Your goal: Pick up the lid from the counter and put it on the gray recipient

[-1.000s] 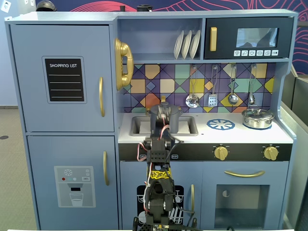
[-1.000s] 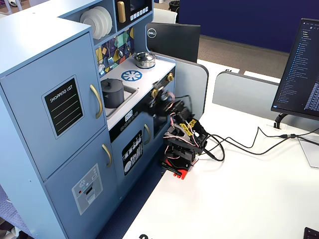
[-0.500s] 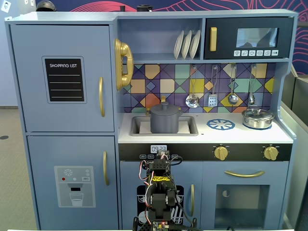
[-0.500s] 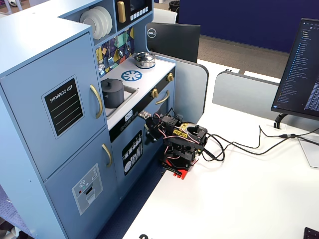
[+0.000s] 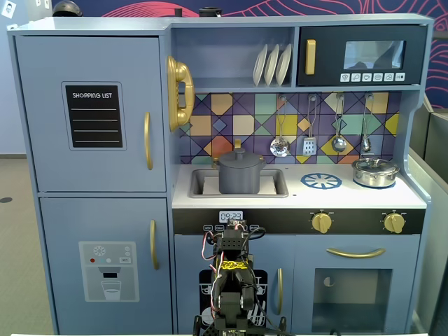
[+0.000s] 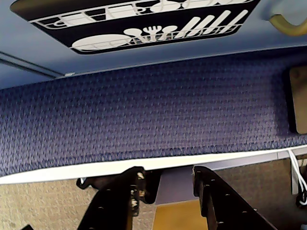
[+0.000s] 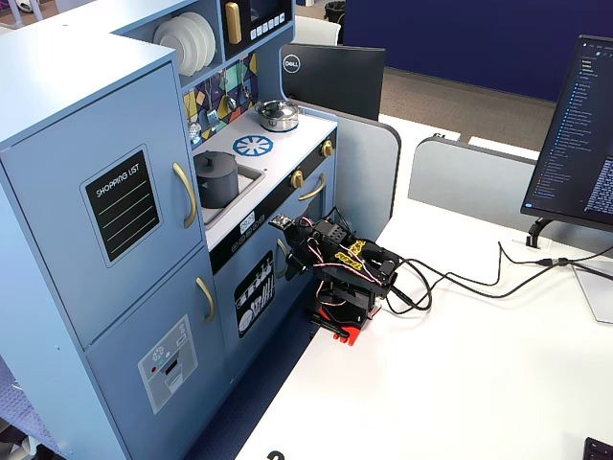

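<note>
The dark-gray lid (image 5: 239,157) with its small knob sits on top of the gray recipient (image 5: 239,179), which stands in the sink basin of the counter (image 5: 350,197). In the other fixed view, the lid (image 7: 215,158) and the recipient (image 7: 217,184) show the same. My arm is folded low on the white table in front of the kitchen, well below and apart from the pot. The gripper (image 6: 168,175) is open with nothing between its fingers (image 6: 136,184) and points down past the table edge; in a fixed view the gripper (image 7: 291,261) is near the dishwasher door.
A shiny silver lidded pot (image 5: 375,171) stands at the counter's right end beside the printed burner ring (image 5: 321,181). Utensils (image 5: 309,143) hang on the tiled back wall. Cables (image 7: 460,280) run across the table behind the arm, and a monitor (image 7: 579,134) stands at the right.
The arm has drawn back from the gray pot and folded down onto the table. The lid stays on the pot with nothing holding it.
</note>
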